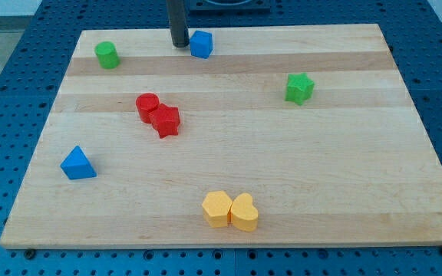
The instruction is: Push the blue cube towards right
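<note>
Now moving just left of the blue cube [201, 44], near the top edge of the wooden board [282, 192]: my tip [179, 45], bare rod, grasping nothing, close beside the cube's left face, contact hard to confirm. Cube to the view's right of the tip, so a straight rightward slide looks enough. Well clear to the cube's right; green star [299, 88] lower right of the cube, off the path.

You see only a straight, dark grey, smooth cylindrical rod, my tip [179, 45] its blunt lower end.
</note>
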`<move>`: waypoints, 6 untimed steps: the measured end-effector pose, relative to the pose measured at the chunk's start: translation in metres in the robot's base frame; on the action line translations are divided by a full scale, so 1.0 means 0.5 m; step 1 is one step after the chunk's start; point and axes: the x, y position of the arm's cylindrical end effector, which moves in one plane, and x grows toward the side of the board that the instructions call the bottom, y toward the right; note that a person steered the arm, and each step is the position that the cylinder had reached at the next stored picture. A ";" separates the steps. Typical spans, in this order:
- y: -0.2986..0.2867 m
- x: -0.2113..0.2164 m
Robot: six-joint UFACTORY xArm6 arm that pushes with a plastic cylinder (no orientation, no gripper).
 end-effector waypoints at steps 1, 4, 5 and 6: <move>0.010 0.008; 0.147 0.008; 0.159 0.008; 0.155 0.010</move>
